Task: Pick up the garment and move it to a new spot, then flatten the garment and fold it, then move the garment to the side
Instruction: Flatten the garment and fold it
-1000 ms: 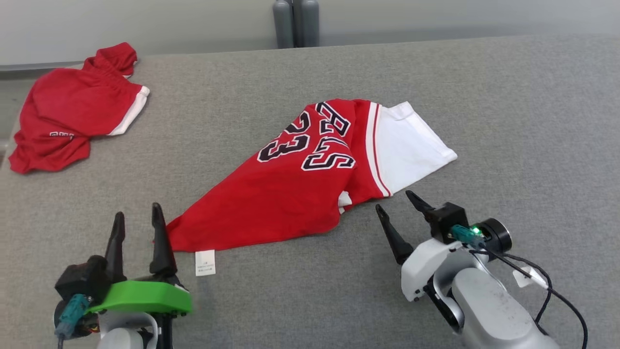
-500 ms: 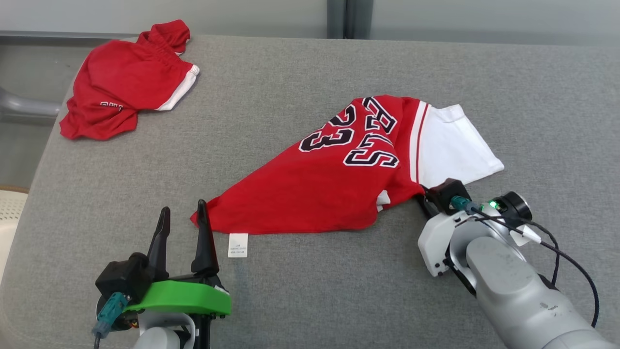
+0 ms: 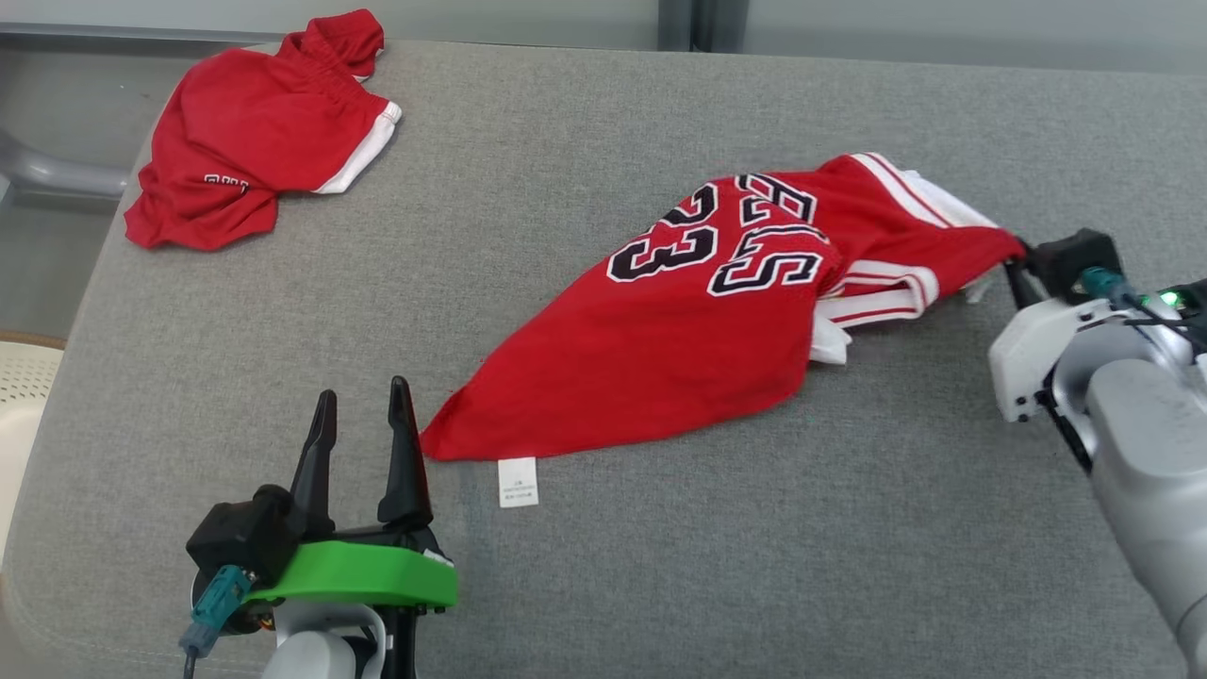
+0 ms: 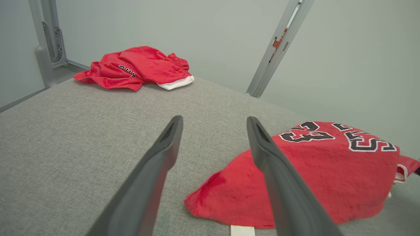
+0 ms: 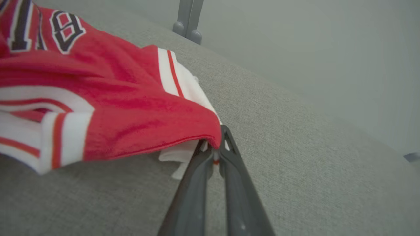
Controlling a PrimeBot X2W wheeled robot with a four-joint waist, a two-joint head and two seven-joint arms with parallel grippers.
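A red jersey (image 3: pixel 698 349) is lying crumpled in the middle of the grey table (image 3: pixel 660 585). The right gripper (image 3: pixel 1016 256) is gripping its right-hand edge, jaws pressed together on the cloth, so this is likely the flattening step. The left gripper (image 3: pixel 363 415) is hovering beside the near corner, jaws spread. Next, probably, comes letting go of the jersey rather than lifting it.

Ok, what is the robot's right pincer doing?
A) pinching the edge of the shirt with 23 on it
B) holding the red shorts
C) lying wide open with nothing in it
A: the right pincer is shut on a red edge of the shirt, and the shorts lie apart from it near the far left corner of the table.
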